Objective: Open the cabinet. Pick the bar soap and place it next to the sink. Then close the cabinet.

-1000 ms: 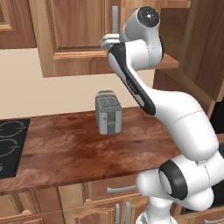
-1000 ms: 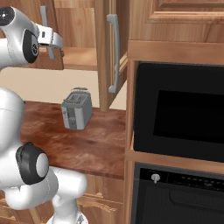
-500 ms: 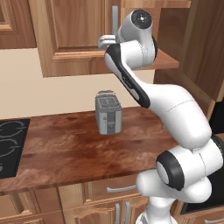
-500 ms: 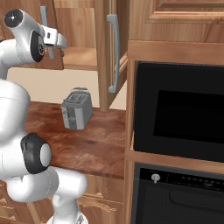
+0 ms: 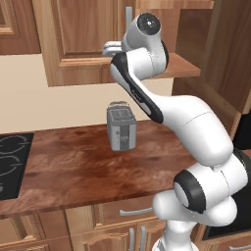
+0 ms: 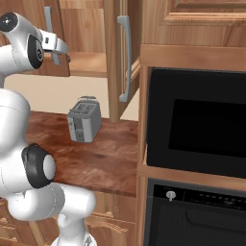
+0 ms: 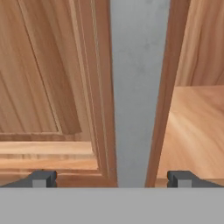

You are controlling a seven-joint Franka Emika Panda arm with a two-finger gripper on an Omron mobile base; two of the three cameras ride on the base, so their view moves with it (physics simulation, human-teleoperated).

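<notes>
The cabinet (image 5: 78, 39) hangs above the counter, its left door shut and its right door (image 6: 113, 57) swung out, grey bar handle (image 6: 124, 62) facing outward. My gripper (image 5: 109, 49) (image 6: 58, 52) is raised to the lower edge of the left door. In the hand view my gripper (image 7: 113, 179) is open, and the left door's grey bar handle (image 7: 138, 87) runs upright between the fingertips (image 7: 43, 178) without touching them. A bare wooden shelf (image 7: 197, 131) of the cabinet shows to the right of that handle. The bar soap and the sink are out of view.
A grey toaster (image 5: 121, 128) (image 6: 84, 120) stands on the brown counter (image 5: 73, 166) below the cabinet. A black stovetop (image 5: 12, 164) lies at the counter's left end. A black built-in oven (image 6: 197, 125) in a tall wooden unit bounds the right side.
The arm's upper joints have swung a little to the left, toward the left door. The gripper has stayed open at the cabinet's lower edge.
</notes>
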